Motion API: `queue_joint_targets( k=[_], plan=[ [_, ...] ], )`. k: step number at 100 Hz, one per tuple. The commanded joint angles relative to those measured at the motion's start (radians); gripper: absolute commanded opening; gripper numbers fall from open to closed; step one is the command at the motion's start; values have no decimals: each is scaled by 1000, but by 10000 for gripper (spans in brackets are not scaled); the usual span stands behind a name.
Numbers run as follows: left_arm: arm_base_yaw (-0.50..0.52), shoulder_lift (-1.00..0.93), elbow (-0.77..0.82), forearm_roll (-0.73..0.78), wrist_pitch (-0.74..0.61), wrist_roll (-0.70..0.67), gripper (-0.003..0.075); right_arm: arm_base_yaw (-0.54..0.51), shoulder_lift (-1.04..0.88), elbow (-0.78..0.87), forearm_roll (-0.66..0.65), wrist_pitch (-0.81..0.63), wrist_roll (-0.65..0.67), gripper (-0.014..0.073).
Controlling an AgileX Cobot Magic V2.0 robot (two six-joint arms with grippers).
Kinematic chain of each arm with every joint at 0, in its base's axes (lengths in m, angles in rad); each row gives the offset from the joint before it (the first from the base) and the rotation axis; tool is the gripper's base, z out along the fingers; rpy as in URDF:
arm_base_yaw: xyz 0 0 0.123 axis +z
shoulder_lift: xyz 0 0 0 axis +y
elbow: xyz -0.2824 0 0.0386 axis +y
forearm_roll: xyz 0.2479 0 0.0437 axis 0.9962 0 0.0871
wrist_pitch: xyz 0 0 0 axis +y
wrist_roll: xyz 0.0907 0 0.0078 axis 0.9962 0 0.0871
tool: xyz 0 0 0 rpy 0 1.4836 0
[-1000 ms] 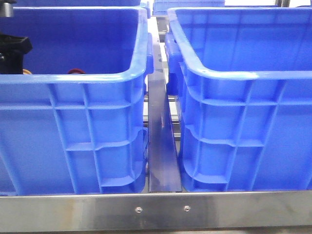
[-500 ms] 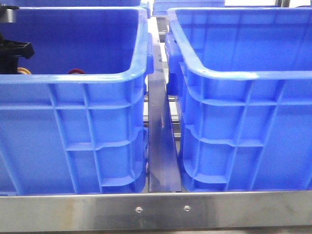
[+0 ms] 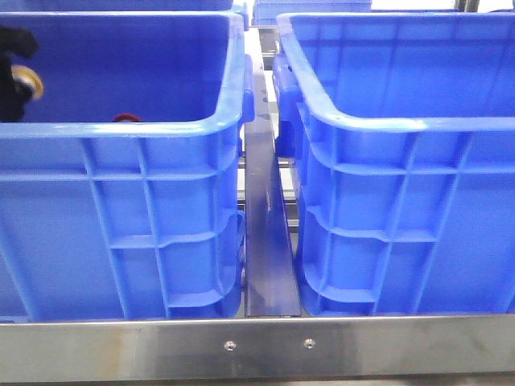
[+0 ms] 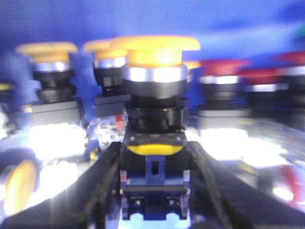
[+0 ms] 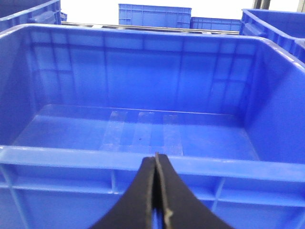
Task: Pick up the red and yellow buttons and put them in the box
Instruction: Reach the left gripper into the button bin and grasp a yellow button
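Observation:
My left gripper (image 3: 11, 80) is inside the left blue crate (image 3: 145, 129) at its far left and is shut on a yellow button (image 3: 30, 83). In the left wrist view the fingers (image 4: 102, 181) clamp the black body of this yellow button (image 4: 155, 59), which stands upright, orange-yellow cap at the far end. A dark red button cap (image 3: 125, 117) peeks over the crate's near rim. The right blue box (image 3: 402, 122) shows an empty floor in the right wrist view. My right gripper (image 5: 156, 160) is shut and empty, in front of that box's near rim (image 5: 71, 157).
Several more yellow buttons (image 4: 47, 62) and red buttons (image 4: 224, 78) stand behind the held one in the left crate. A steel rail (image 3: 265, 225) runs between the two crates. A steel frame bar (image 3: 257, 346) crosses the front. More blue crates (image 5: 155, 14) stand behind.
My left gripper has risen inside the left crate, lifting the yellow button from near rim level to higher up. The right arm and the crates have not moved.

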Motion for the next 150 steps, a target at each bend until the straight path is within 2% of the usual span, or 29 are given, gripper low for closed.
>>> queue_joint_targets(
  k=[1, 34, 57, 78, 94, 111, 150],
  plan=[
    [-39, -120, 32, -28, -119, 25, 176, -4, -22, 6, -7, -82, 1, -92],
    [-212, -361, 193, -58, -273, 25, 176, -4, -22, 6, -7, -82, 1, -92],
    [-399, -380, 202, -117, -250, 39, 176, -4, -22, 6, -7, -82, 1, -92],
    [-597, -380, 202, -134, -309, 43, 176, -4, -22, 6, -7, -82, 1, -92],
    [-696, -378, 202, -142, -318, 43, 176, -4, -22, 6, -7, -82, 1, -92],
    [-747, -378, 202, -142, -316, 43, 176, -4, -22, 6, -7, -82, 1, -92],
    [-749, -377, 202, -145, -299, 43, 176, -4, -22, 6, -7, -98, 1, -92]
  ],
)
